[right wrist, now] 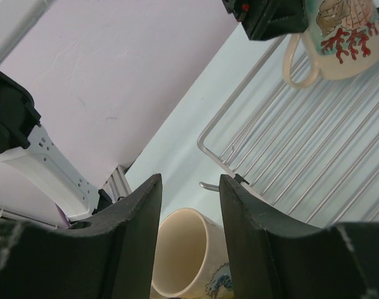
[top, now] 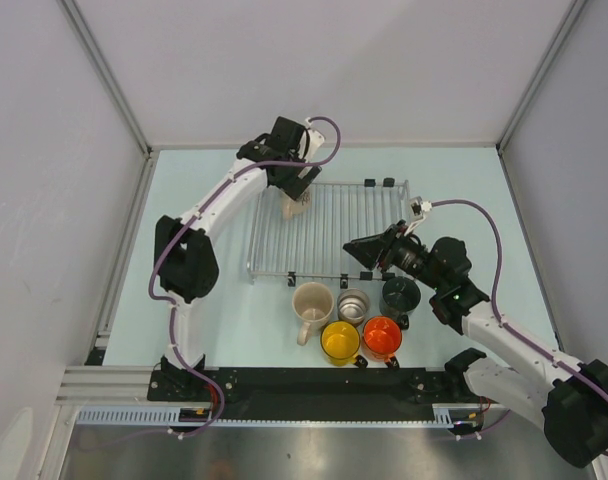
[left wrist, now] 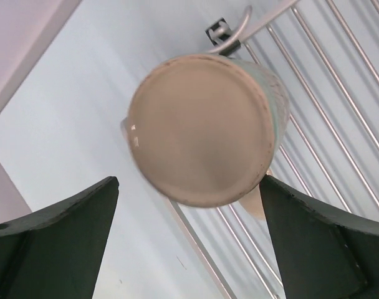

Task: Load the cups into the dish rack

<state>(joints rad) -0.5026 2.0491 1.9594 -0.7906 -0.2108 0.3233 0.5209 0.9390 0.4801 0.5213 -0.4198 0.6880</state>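
Note:
A cream cup with a red coral print [top: 297,207] stands upside down on the far-left corner of the wire dish rack [top: 329,235]. My left gripper [top: 296,183] hovers just over it, open; in the left wrist view the cup's base [left wrist: 202,128] lies between and beyond the wide-apart fingers [left wrist: 58,243], over the rack [left wrist: 339,118]. My right gripper [top: 361,250] is open and empty at the rack's front edge, above the cup cluster. Its wrist view shows a cream cup with blue print [right wrist: 189,255] below, the rack [right wrist: 314,156] and the coral cup [right wrist: 339,31].
In front of the rack stand the cream cup [top: 312,302], steel cup [top: 353,304], dark green cup [top: 399,295], yellow cup [top: 340,341] and orange cup [top: 382,337]. Grey walls enclose the table on three sides. The arm bases sit along the near edge.

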